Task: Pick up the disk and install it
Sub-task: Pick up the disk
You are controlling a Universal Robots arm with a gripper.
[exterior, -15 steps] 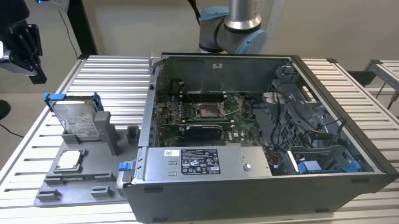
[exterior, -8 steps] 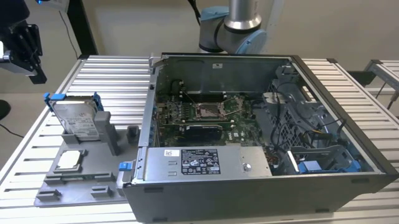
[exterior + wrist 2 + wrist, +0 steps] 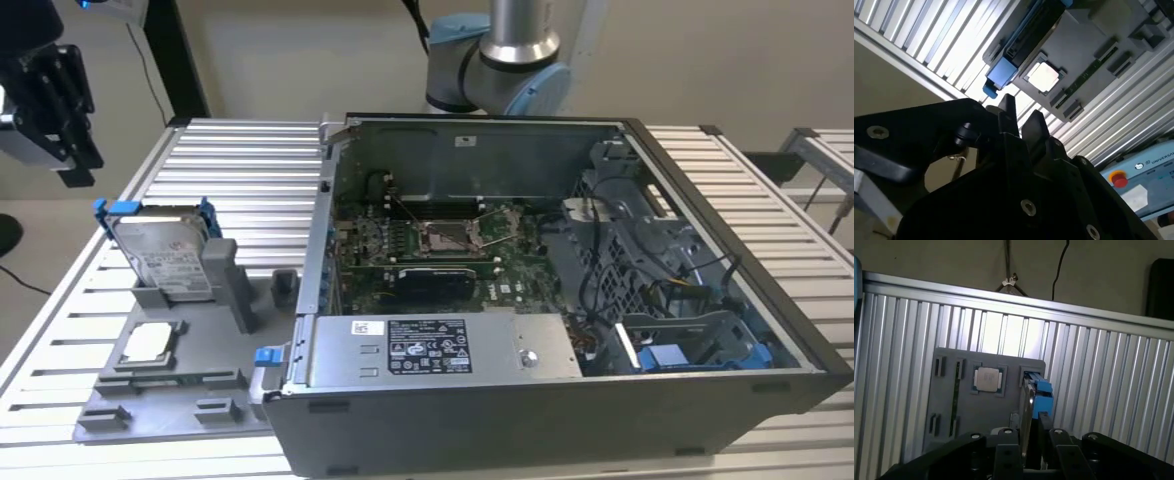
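Note:
The disk [image 3: 167,252], silver-grey with a white label and a blue carrier frame, stands tilted on edge in a slot of the grey holder [image 3: 187,395] at the exterior view's left. My black gripper [image 3: 74,165] hangs well above it and further to the left, apart from it. In both wrist views its fingers stand a little apart with nothing between them. In the first wrist view the disk's edge [image 3: 1027,397] and blue frame show past the gripper [image 3: 1026,437]. The second wrist view has the disk's blue corner [image 3: 1001,72] beyond the gripper [image 3: 1021,112].
A small square silver chip [image 3: 147,343] lies in the holder in front of the disk. The open computer case [image 3: 534,300] fills the table's middle and right, with a blue drive bay [image 3: 681,352] at its front right. The arm's base [image 3: 514,60] stands behind it.

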